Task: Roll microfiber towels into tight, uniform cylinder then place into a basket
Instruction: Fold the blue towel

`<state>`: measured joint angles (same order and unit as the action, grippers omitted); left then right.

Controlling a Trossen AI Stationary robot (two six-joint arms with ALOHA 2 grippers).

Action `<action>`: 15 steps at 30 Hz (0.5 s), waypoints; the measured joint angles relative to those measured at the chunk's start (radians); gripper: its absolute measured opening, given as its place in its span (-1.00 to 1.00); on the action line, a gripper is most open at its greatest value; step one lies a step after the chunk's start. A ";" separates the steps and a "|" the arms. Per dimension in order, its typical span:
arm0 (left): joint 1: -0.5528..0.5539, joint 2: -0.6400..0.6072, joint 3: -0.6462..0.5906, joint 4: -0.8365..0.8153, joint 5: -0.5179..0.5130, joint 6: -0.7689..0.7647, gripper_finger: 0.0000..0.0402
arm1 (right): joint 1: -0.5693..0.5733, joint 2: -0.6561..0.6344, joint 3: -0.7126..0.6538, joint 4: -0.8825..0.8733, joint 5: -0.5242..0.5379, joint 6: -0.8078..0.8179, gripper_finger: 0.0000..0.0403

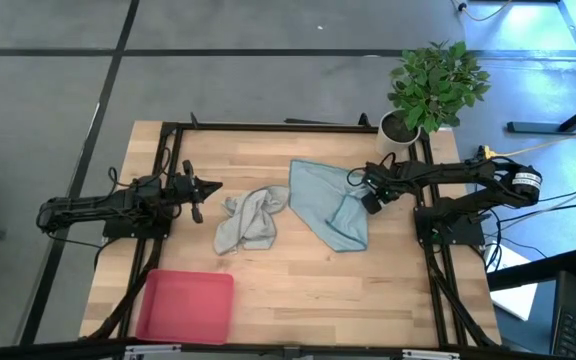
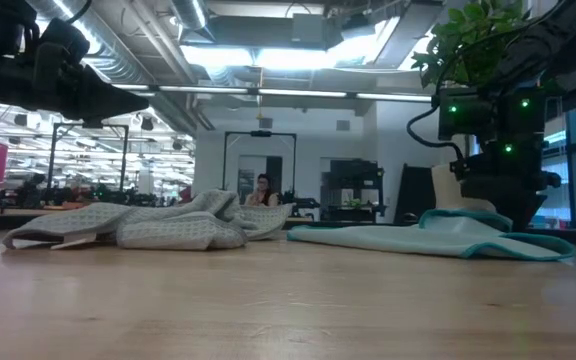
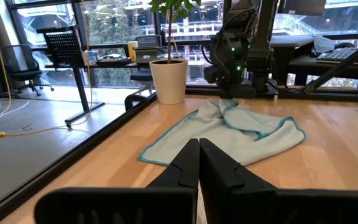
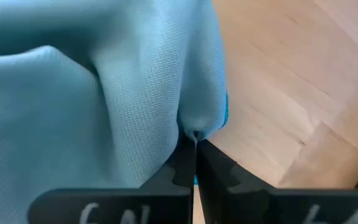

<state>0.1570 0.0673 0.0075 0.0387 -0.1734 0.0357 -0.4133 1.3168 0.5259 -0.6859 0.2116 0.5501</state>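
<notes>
The pale blue-teal towel (image 1: 323,205) lies spread and partly rumpled at the table's middle right. It also shows in the low view (image 2: 418,238) and the left wrist view (image 3: 229,127). My right gripper (image 1: 368,197) is at its right edge, shut on the cloth. The light grey towel (image 1: 248,220) lies crumpled at the table's middle. My left gripper (image 1: 206,187) hangs shut and empty above the table, just left of the grey towel. The pink-red basket (image 1: 186,305) rests on the table's near left. My right gripper pinches a bunched fold of the blue-teal towel (image 4: 197,121) between its two fingertips, at the towel's right edge by the teal hem (image 4: 226,107). The fingers come from the table's right, slanting down. The cloth rises a little at the hold (image 2: 463,222); the rest lies on the table.
A white plant pot (image 1: 400,127) with a green plant stands at the far right corner, close behind my right arm. Black frame rails (image 1: 168,135) run along the table's left, far and right sides. Bare wood (image 1: 318,300) lies between the basket and the near right.
</notes>
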 joint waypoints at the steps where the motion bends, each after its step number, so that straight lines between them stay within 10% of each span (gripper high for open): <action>1: 0.000 0.000 0.000 0.000 0.000 0.000 -1.00 | 0.000 0.001 0.007 0.001 -0.007 -0.006 -0.95; 15: 0.000 0.000 0.000 0.000 0.000 0.000 -1.00 | 0.096 -0.002 0.289 -0.072 0.016 -0.176 -0.95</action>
<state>0.1566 0.0673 0.0078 0.0387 -0.1734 0.0357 -0.3170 1.3151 0.8150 -0.7575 0.2274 0.3742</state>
